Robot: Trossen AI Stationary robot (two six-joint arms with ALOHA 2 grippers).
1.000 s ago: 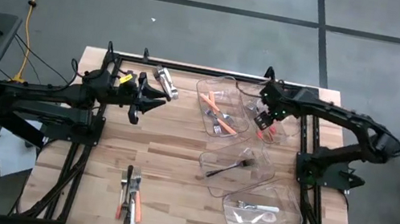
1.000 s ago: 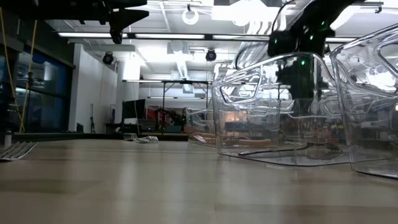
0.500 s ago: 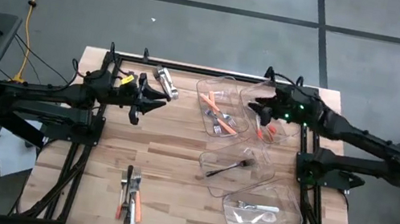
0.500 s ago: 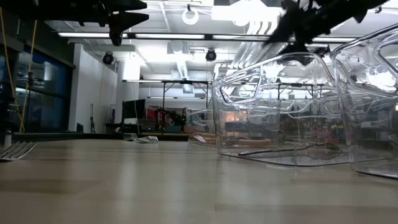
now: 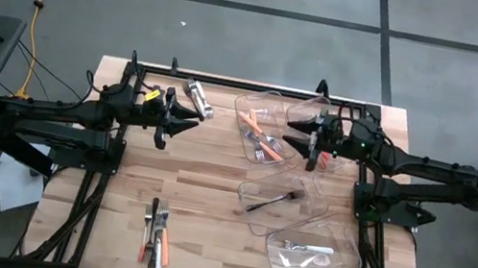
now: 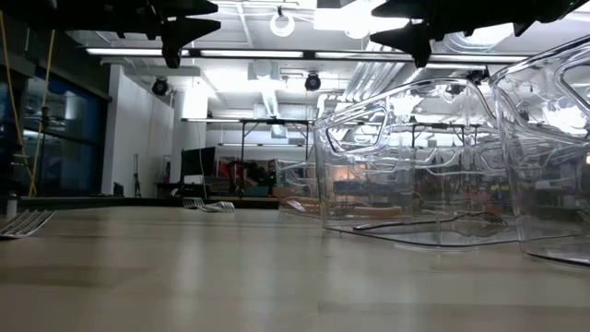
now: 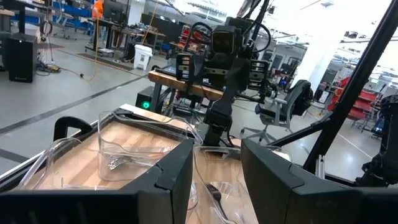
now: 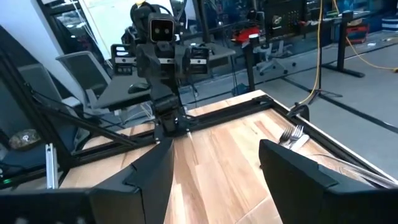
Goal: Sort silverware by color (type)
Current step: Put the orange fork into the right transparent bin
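A pile of mixed silverware (image 5: 156, 235) lies near the table's near edge, and its fork tines show in the low view (image 6: 26, 221). Orange-handled pieces (image 5: 263, 138) lie in a clear bin at the far side. A dark fork (image 5: 277, 200) lies in the middle bin. White-handled pieces (image 5: 307, 249) lie in the near right bin. My left gripper (image 5: 193, 119) hangs open and level above the table's far left part. My right gripper (image 5: 290, 133) is open and level, high above the far bins, pointing toward the table's left. Both are empty.
Several clear plastic bins (image 6: 415, 166) crowd the table's right half. A few pieces of silverware lie at the far edge near my left gripper. Bare wood (image 5: 203, 177) spreads between the pile and the bins. Black frame rails (image 5: 228, 82) edge the table.
My right gripper has swung up from pointing down into the far right bin to lying level. It has also moved toward the table's left, above the bins. My left arm has kept still.
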